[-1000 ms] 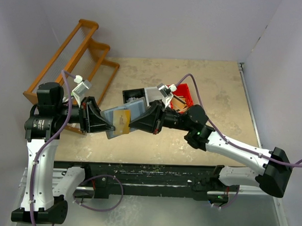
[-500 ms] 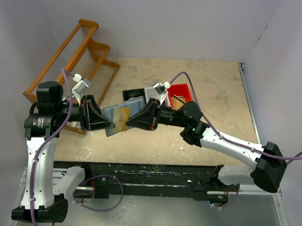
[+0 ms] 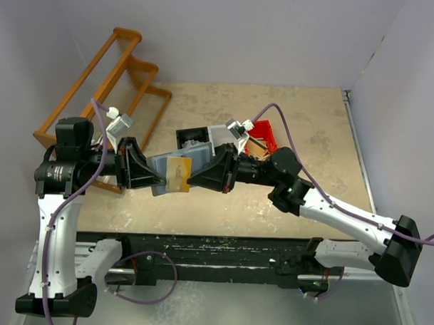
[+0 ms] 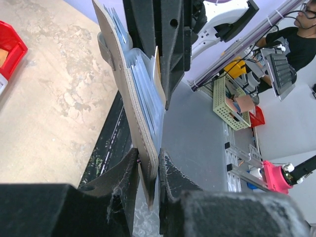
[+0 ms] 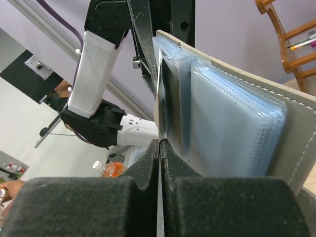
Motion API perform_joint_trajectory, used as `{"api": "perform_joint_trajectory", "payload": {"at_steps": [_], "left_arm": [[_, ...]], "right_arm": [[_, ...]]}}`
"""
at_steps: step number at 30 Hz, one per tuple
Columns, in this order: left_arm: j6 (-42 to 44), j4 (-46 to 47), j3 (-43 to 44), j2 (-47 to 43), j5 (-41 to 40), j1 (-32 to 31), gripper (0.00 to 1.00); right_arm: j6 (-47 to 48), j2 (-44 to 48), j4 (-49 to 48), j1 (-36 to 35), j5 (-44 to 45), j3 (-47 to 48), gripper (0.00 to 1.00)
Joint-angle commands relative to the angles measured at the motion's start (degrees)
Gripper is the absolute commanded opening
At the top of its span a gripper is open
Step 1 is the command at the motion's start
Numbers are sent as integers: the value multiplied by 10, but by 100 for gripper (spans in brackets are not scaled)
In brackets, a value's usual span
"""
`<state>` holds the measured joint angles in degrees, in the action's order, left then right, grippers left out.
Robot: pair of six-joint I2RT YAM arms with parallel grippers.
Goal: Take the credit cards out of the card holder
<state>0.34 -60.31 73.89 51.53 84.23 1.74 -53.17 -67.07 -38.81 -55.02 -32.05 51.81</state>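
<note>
The right gripper (image 3: 193, 181) has drawn back rightward since half a second ago, its jaws pinched on a tan card (image 3: 178, 174) that sticks partly out of the holder (image 3: 165, 163). The left gripper (image 3: 155, 179) clamps the holder's edge, keeping it aloft between the two grippers.

The table (image 3: 317, 166) has a tan, mottled top and is enclosed by pale walls at the far and right sides. A black rail (image 3: 221, 250) runs along its near edge. An orange-brown wooden rack (image 3: 117, 70) rests at the far-left corner. A black bin (image 3: 188, 137) sits near the centre. A red bin (image 3: 265, 131) sits to its right. A pale grey container (image 3: 219, 134), partly hidden, sits between them.
</note>
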Motion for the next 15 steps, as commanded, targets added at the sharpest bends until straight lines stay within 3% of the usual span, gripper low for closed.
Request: {"api": "perform_joint_trajectory", "payload": {"at_steps": [1,10,15], "left_arm": [[65,-33,30,8,-10,-2,0],[81,-39,25,17,-86,-2,0],[103,-38,15,27,-183,-2,0]], "right_arm": [[26,28,34,14,6,25,0],[62,34,166,67,13,23,0],[75,29,246,146,-3,16,0]]}}
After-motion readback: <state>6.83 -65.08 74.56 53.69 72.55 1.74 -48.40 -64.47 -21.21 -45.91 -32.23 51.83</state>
